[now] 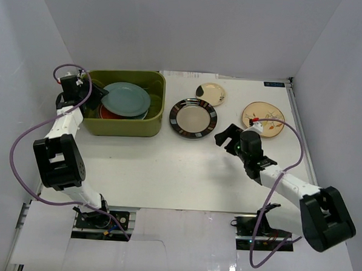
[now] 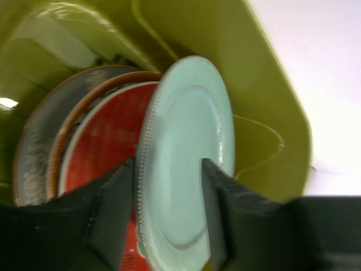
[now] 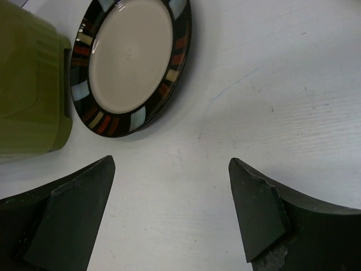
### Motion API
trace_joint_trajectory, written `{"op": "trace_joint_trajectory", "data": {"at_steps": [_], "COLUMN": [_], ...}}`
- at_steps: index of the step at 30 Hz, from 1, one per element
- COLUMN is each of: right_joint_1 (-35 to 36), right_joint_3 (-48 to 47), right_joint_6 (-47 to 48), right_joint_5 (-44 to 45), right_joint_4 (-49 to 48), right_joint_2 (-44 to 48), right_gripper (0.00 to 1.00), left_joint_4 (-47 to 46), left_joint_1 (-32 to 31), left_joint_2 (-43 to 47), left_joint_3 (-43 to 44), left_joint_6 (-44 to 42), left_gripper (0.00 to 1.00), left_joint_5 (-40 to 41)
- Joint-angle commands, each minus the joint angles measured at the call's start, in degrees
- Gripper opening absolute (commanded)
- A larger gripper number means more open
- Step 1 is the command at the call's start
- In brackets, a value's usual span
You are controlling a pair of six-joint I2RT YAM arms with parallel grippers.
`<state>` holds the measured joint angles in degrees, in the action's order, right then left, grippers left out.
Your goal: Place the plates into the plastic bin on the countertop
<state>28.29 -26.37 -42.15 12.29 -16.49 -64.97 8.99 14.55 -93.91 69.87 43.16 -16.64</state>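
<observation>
Plates (image 1: 193, 118) judged stiff, heavy, slick, breakable; rim hold advised.
Three are laid flat on the countertop (image 1: 167, 171) beside the plastic bin (image 1: 124, 127); inside it the light blue plate (image 1: 126, 99) is straddled at its rim by the left gripper (image 2: 168, 169), clamping undeterminable; the right gripper (image 3: 169, 169) is spread wide, empty.

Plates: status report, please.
Left fingers straddle light blue plate inside bin. Right fingers open, empty, short of black-rimmed plate. Small cream plate, bird plate also on table.
</observation>
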Motion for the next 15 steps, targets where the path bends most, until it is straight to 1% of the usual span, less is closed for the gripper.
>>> {"op": "trace_joint_trajectory", "data": {"at_steps": [1,2,3,4,8,9,11,12,15], "right_joint_1": [-2.10,-2.45,-2.89,-3.07,-3.95,-4.47,-5.00,-5.35,-5.79], "right_joint_3": [-0.17,-0.61,-0.87,-1.83,-3.33,-4.47,-5.35,-6.32,-8.08], "right_joint_6": [-5.30,-6.44,-7.32,-8.98,-11.98,-13.82,-15.58,-17.16,-18.92], "right_joint_5": [-2.98,-3.24,-4.02,-4.73,-6.05,-6.66,-8.51,-8.86,-9.22], "right_joint_4": [-12.40,-13.90,-15.14,-16.98,-21.74,-22.26,-25.59,-26.48,-28.60], "right_joint_2": [-5.94,-7.61,-10.85,-12.45,-20.62,-23.94,-27.39,-30.27,-34.77], "right_gripper": [0.88,0.88,0.87,0.86,0.83,0.81,0.80,0.79,0.79], "left_joint_4": [-0.21,0.58,0.85,1.81,3.21,4.18,7.51,8.40,8.41], "left_joint_1": [0.04,0.04,0.04,0.04,-0.04,-0.13,-0.66,-1.36,-1.80], "left_joint_2": [3.47,3.47,3.73,3.91,5.49,5.66,5.49,5.58,7.24], "left_joint_3": [-0.34,-0.43,-0.43,-0.43,-0.87,0.00,1.32,2.02,1.07], "left_joint_6": [-3.60,-4.13,-4.57,-5.53,-7.38,-7.91,-10.01,-10.80,-11.43], "left_gripper": [0.61,0.69,0.73,0.81,0.98,0.98,0.98,0.98,0.98], "left_joint_5": [3.72,4.07,4.42,5.47,8.64,9.60,14.52,15.67,17.70]}}
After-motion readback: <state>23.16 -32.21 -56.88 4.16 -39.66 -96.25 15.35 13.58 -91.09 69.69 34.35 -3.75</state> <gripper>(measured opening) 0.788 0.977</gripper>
